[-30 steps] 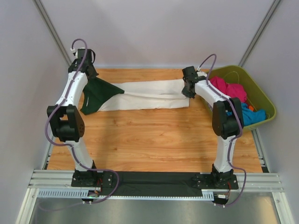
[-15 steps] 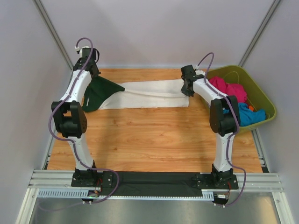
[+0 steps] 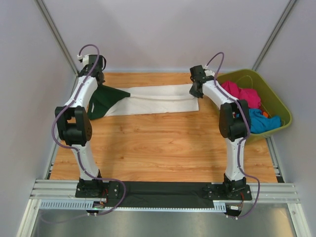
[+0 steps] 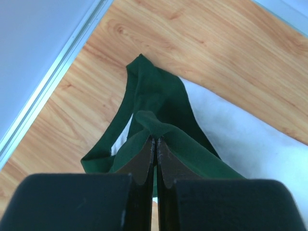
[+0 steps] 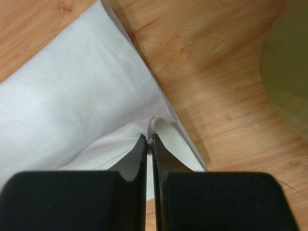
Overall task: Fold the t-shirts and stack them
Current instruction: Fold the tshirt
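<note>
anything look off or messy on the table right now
Nothing spilled or damaged. The dark green fabric at the left end of the long white cloth is bunched and twisted where the left gripper pinches it; the right gripper pinches a small ridge at the other end.

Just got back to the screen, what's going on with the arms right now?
Both arms reach to the far side of the table, each pinching cloth spread there. The left claw is shut on the dark green fabric, the right claw on an edge of the white fabric. A pink garment and a blue garment sit in the green bin at the right.
</note>
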